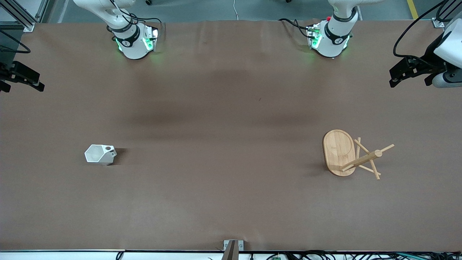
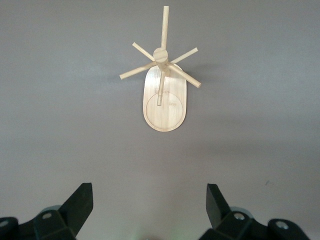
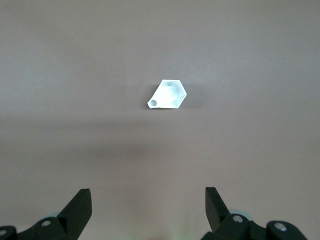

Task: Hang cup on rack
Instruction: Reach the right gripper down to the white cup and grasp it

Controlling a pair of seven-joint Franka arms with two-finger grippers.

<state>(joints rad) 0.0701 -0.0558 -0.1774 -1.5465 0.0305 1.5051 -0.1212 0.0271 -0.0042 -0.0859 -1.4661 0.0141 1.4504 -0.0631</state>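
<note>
On the tabletop (image 1: 231, 202): one cup (image 1: 100, 154), one rack (image 1: 352, 154).
Well apart from the rack, the cup stands upright; left gripper (image 2: 150, 205) and right gripper (image 3: 149, 206) wait, jaws wide.

Front cam: high, facing arm bases at 12 o'clock, whole counter (image 1: 231, 202). Wrist cams: straight down, high up; left shares rack (image 2: 164, 102), right shares cup (image 3: 167, 95).

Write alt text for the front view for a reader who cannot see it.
A white cup sits on a brown table toward the right arm's end, and a bamboo rack stands toward the left arm's end. The left gripper and right gripper hang open at the table's ends, holding nothing.
</note>
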